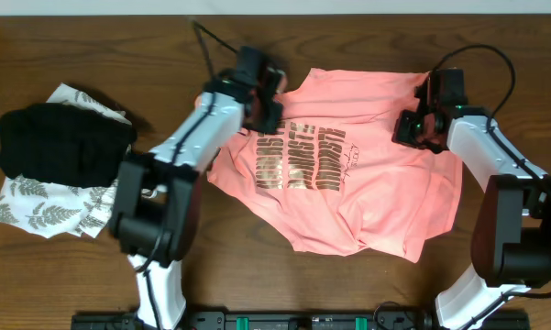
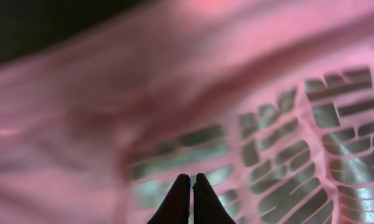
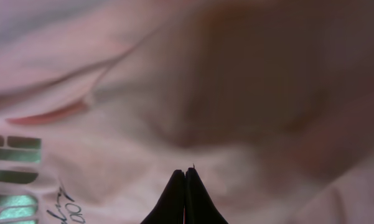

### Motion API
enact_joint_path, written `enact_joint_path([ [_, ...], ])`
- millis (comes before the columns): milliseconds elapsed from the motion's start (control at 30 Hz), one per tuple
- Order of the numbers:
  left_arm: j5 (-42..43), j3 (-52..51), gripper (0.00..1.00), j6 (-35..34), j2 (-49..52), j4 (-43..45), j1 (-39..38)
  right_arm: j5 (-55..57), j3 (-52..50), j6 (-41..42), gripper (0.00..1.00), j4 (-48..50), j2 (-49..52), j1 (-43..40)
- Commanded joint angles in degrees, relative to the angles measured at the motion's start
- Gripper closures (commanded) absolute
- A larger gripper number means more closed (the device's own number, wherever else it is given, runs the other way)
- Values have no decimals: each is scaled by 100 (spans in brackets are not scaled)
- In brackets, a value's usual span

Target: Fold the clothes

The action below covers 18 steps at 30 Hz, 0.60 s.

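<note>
The salmon-pink T-shirt (image 1: pixel 348 174) lies spread out and rumpled on the wooden table (image 1: pixel 92 46). Its rows of bronze lettering (image 1: pixel 307 158) face up, and its side is rumpled at the edge nearest the arm bases. All places below are given from this shirt.

The left gripper (image 1: pixel 273 108) sits at the shirt's far-left corner, by the shoulder, just above the start of the lettering. In the left wrist view its two dark fingers (image 2: pixel 180 199) are pressed together. The tips are above the pink cloth at the edge of the shiny letters, not holding it. The cloth fills that view and is blurred.

The right gripper (image 1: pixel 413 128) is at the shirt's far-right corner, by the hem. It rests on the fabric to the right of the lettering. In the right wrist view its fingers (image 3: pixel 174 199) are also squeezed shut to a point on plain pink cloth, pinching it. A creased seam runs off to the left, and a sliver of lettering shows at the lower-left edge.

Well to the left of the shirt, apart from it, a black garment (image 1: pixel 60 142) lies in a heap. It rests on top of a white garment with a grey leaf print (image 1: pixel 46 211).
</note>
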Motion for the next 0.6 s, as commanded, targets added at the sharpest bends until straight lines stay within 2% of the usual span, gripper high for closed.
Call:
enact_joint_path([
  [0, 118, -35, 94, 57, 229, 50, -308, 96, -39, 219, 99, -76, 116, -44],
  [300, -168, -33, 93, 96, 896, 800, -463, 203, -39, 396, 99, 262, 874, -46],
  [500, -203, -26, 87, 59, 1322, 1624, -267, 203, -39, 452, 99, 1163, 1532, -111],
  [567, -483, 24, 85, -186, 1480, 2063, -166, 201, -37, 470, 99, 1550, 1665, -157],
])
